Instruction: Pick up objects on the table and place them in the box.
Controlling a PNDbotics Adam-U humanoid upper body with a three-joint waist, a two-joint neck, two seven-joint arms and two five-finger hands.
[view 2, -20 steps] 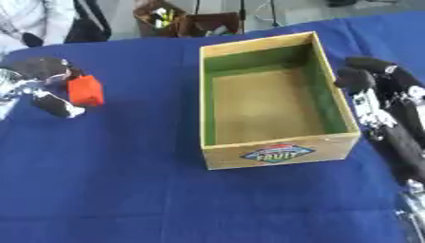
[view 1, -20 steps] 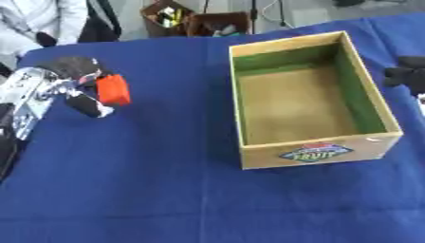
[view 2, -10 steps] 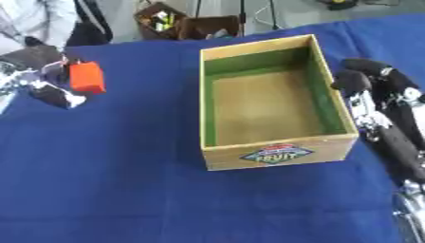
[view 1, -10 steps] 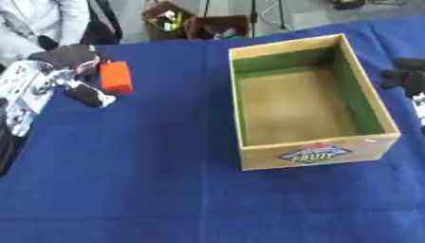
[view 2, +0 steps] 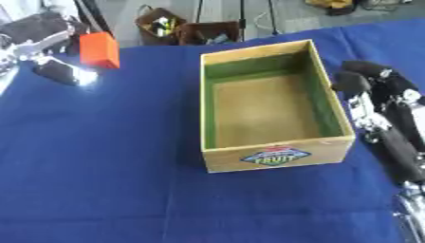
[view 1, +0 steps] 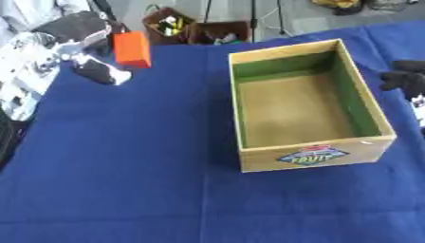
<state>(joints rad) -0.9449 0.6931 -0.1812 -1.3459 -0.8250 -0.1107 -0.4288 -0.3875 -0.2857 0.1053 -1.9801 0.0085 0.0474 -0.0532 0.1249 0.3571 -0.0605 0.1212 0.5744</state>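
Worktop (view 1: pixel 124 180) was covered in solid dark blue cloth. Box (view 2: pixel 270 159) was pale tan wood outside, with green-painted inner walls and a plain brown floor; the front panel carried a blue, green and red fruit label. The block (view 1: pixel 131 49) in the left hand (view 1: pixel 75 38) was plain orange-red. Left hand was black with shiny silver parts. Right hand (view 2: pixel 369 78) was black, silver further along the arm.
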